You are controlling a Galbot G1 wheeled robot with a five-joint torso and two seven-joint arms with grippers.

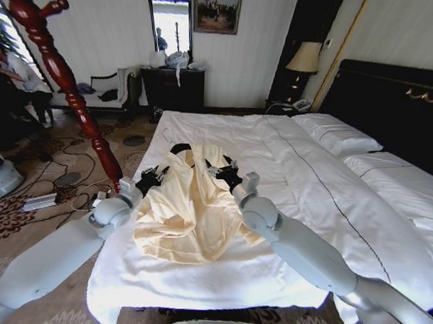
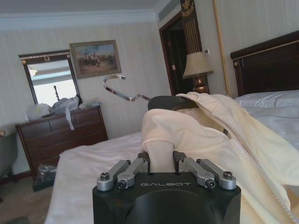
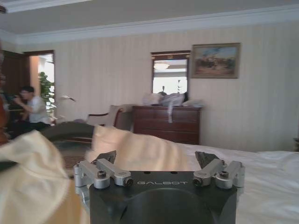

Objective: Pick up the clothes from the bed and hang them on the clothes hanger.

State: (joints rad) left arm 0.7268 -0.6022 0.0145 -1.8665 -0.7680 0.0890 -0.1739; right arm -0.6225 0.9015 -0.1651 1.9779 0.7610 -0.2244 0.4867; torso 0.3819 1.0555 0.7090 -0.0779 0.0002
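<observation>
The clothes (image 1: 193,207), a cream long-sleeved garment, hang bunched between my two grippers over the foot end of the bed (image 1: 308,186). The black clothes hanger (image 1: 180,148) sits inside the garment's neck. In the left wrist view its metal hook (image 2: 122,91) sticks out above the fabric. My left gripper (image 1: 157,175) is shut on a fold of the clothes (image 2: 187,130), pinched between its fingers (image 2: 161,156). My right gripper (image 1: 223,171) is at the garment's other shoulder. Its fingers stand apart (image 3: 156,158), with cream fabric (image 3: 140,149) just beyond them.
A tall reddish-brown wooden stand (image 1: 63,78) rises at the left of the bed. Cables and a power strip (image 1: 41,198) lie on the carpet below it. A dark dresser (image 1: 173,86) and mirror stand against the far wall, and a lamp (image 1: 303,58) by the black headboard (image 1: 389,104).
</observation>
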